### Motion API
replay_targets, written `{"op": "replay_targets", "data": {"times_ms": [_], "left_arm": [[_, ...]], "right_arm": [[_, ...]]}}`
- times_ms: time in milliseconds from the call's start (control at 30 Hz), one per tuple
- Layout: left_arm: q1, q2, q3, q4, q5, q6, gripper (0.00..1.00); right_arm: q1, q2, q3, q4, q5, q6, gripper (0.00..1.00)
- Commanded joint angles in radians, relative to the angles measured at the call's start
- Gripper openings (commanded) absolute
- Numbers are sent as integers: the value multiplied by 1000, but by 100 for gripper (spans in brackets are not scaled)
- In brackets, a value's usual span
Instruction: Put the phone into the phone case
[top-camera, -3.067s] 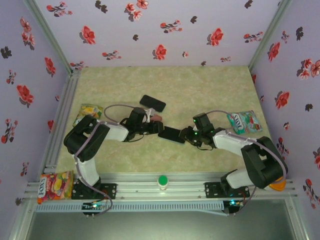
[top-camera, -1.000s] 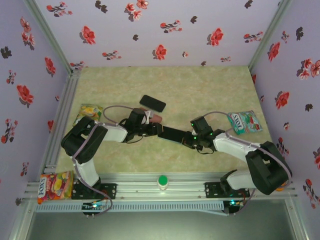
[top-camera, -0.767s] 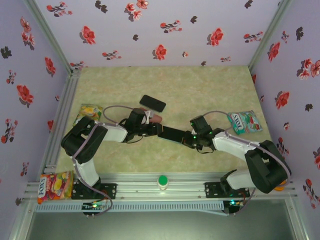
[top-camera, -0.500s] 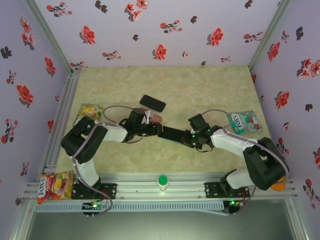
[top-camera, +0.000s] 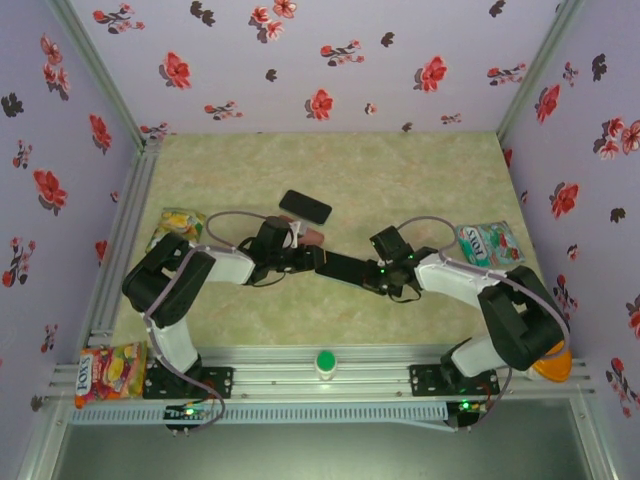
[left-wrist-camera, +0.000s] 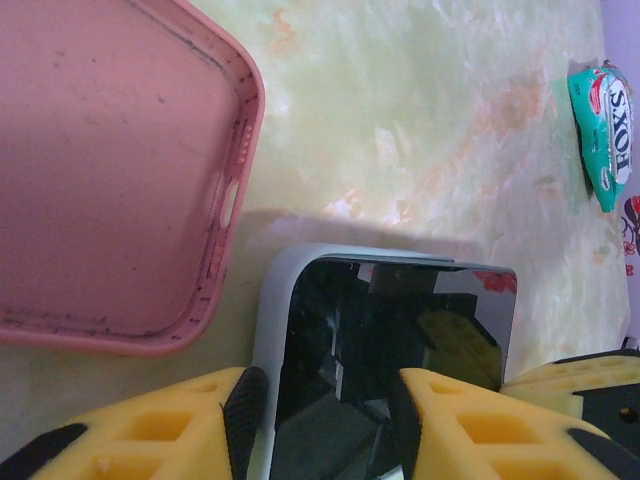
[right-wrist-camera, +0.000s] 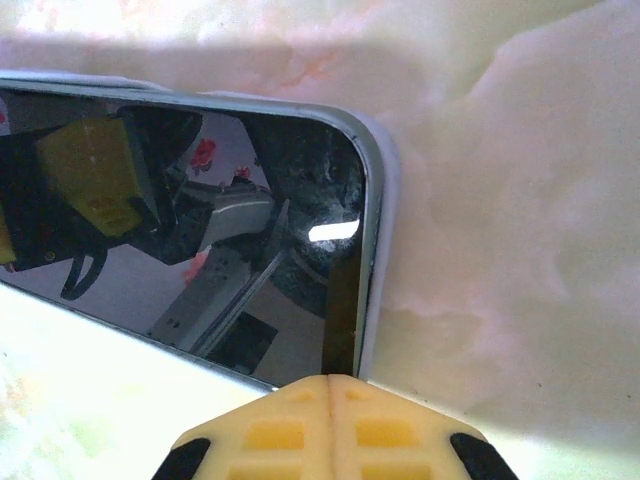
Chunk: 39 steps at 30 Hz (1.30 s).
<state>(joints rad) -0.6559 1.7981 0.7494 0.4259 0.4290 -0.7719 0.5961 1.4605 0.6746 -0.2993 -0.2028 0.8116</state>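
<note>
The phone (left-wrist-camera: 400, 330), black glass with a pale rim, lies flat between my left gripper's (left-wrist-camera: 325, 420) yellow fingers, which are part open. The pink phone case (left-wrist-camera: 110, 170) lies open side up just left of the phone, apart from it. In the top view the phone (top-camera: 345, 268) spans the gap between my left gripper (top-camera: 315, 260) and my right gripper (top-camera: 372, 278), with the phone case (top-camera: 314, 236) peeking out behind the left wrist. My right gripper (right-wrist-camera: 330, 400) is shut, its joined tips against the phone's (right-wrist-camera: 200, 230) near edge by a corner.
A flat black slab (top-camera: 305, 207) lies farther back. A teal snack packet (top-camera: 488, 243) sits to the right, a green-yellow one (top-camera: 177, 225) to the left, and another packet (top-camera: 108, 370) on the front rail. A green button (top-camera: 325, 361) is at the front centre.
My right gripper has crept a little toward the front rail along the phone's end. The left gripper and the phone have stayed where they were.
</note>
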Motion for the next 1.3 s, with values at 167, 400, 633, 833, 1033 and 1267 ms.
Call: {"op": "replay_targets", "data": {"times_ms": [167,400,633,833,1033,1267], "left_arm": [[-4,-19,-21,-35,4,16,44],[-4,-26,-27,-38,-5,16,44],[-4,-46,-36,-44,-40,15,44],[-3,-68,-32,-63,-58,18,44],[-4,-88,-26,-91,-63,24,44],[-4,-94,-28,-104,-65,25,44]], "right_arm": [[16,49,-39,-18,75,8,0],[15,-63,10,-76,104,-3,0],[10,-143,86,-134,116,-38,0],[-28,-138,132,-143,99,-94,0],[-96,-91,154,-116,56,-141,0],[-122,-17,160,-72,36,-158,0]]}}
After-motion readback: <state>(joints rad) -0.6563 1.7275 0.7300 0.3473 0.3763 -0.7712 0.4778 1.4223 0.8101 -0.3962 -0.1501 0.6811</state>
